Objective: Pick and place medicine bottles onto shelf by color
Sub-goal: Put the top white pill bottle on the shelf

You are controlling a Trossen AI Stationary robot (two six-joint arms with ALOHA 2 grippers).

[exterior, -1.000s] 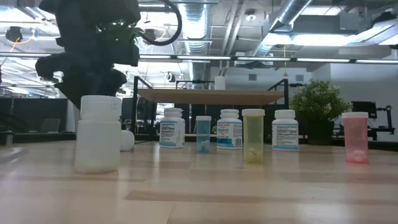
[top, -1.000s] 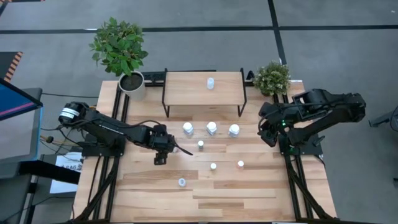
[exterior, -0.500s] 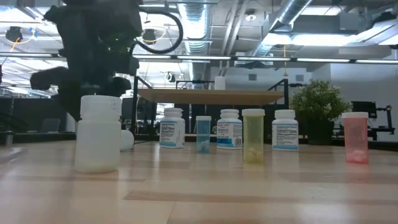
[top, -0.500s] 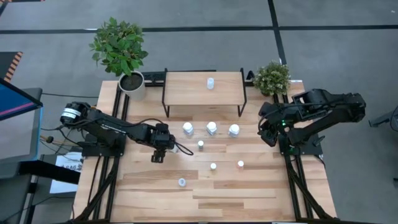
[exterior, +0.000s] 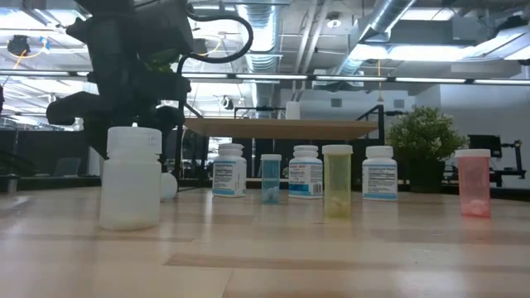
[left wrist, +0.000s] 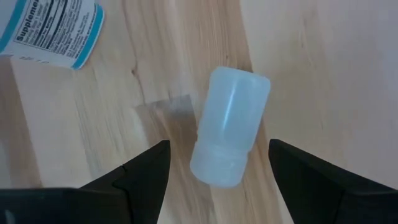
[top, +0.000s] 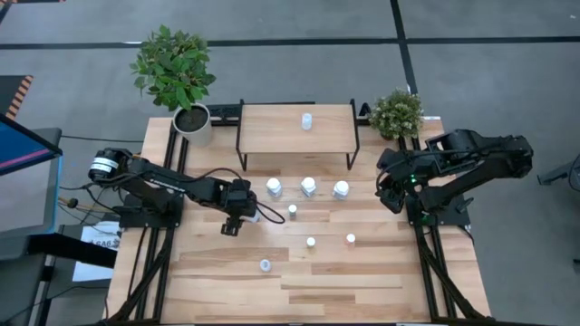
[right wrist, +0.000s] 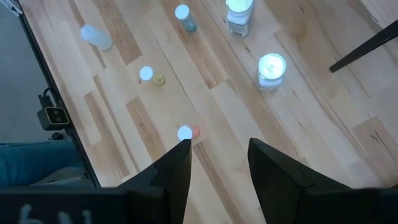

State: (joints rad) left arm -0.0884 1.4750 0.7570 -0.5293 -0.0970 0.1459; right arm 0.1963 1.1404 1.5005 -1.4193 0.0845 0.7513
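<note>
A pale-blue bottle (left wrist: 230, 127) lies on its side on the table, left of the bottle row (top: 256, 216). My left gripper (top: 245, 215) is open above it, one finger on each side, not touching. Three white bottles (top: 309, 186) stand in a row in front of the shelf (top: 272, 136). One small bottle (top: 306, 121) stands on the shelf. Another pale-blue bottle (top: 293, 210), a yellowish one (top: 311, 242), an orange one (top: 351, 238) and a pale one (top: 265, 265) stand nearer. My right gripper (top: 391, 195) is open and empty at the table's right edge.
A large potted plant (top: 177, 77) stands at the far left corner and a small one (top: 396, 113) at the far right, beside the shelf. The shelf's black legs (top: 241, 154) stand just behind the white bottles. Bare wood (top: 362, 290) lies along the near edge.
My left gripper has come down a little and shifted slightly toward the lying pale-blue bottle, staying open. The bottles have not moved.
</note>
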